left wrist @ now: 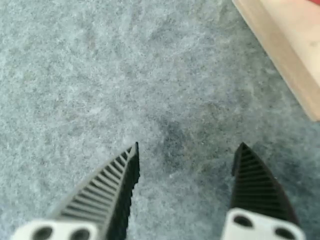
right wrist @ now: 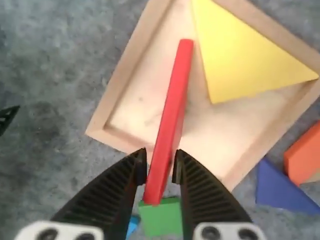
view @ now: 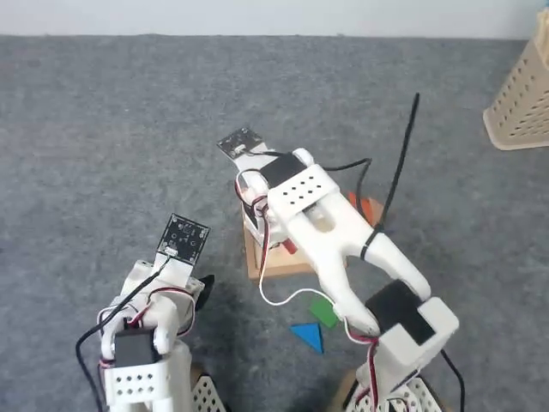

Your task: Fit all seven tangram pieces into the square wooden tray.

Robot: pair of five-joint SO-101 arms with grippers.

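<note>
My right end effector [right wrist: 159, 160] is clenched on the red piece [right wrist: 175, 100], pinching its flat faces so it stands on edge and slants down over the square wooden tray [right wrist: 127, 70], which sits in the centre of the high view. I judge it's held on edge because a thin tile gives the pads nothing else to grab, so it has to be tipped flat to seat. I can't tell if its far end touches the tray floor. The yellow triangle [right wrist: 240, 55] lies flat in the tray, tucked along the rim, so the floor beside it is open for red. The green piece [view: 323, 311] and blue triangle [view: 309, 335] lie on the grey bench [view: 103, 129], lower centre-right of the high view, outside the tray. The orange piece [right wrist: 305, 155] and a darker blue piece [right wrist: 280, 192] sit just beside each other off the tray's other side. My left end effector [left wrist: 187, 150] is released, jaws wide apart, over bare bench near the tray's left edge, lower left of the high view (parked clear, I'd guess). Judged early: one piece in, one in hand.
</note>
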